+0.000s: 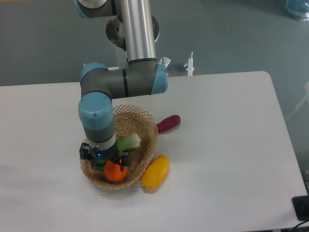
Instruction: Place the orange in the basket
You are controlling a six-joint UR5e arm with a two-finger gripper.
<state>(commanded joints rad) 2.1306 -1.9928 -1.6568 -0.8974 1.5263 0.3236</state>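
The tan wicker basket [145,126] sits on the white table left of centre. The orange [115,172] is inside the basket at its front, right under my gripper [116,167]. The black fingers stand open, the right one at the orange's upper edge; they do not grip it. A pale green and white vegetable [129,142] lies in the basket behind the orange. The arm's wrist hides the basket's left part.
A yellow oblong fruit [155,172] lies against the basket's front right rim. A purple-red oblong vegetable [168,123] lies just right of the basket. The arm's base stands at the table's far edge, with a small white bracket [190,64] nearby.
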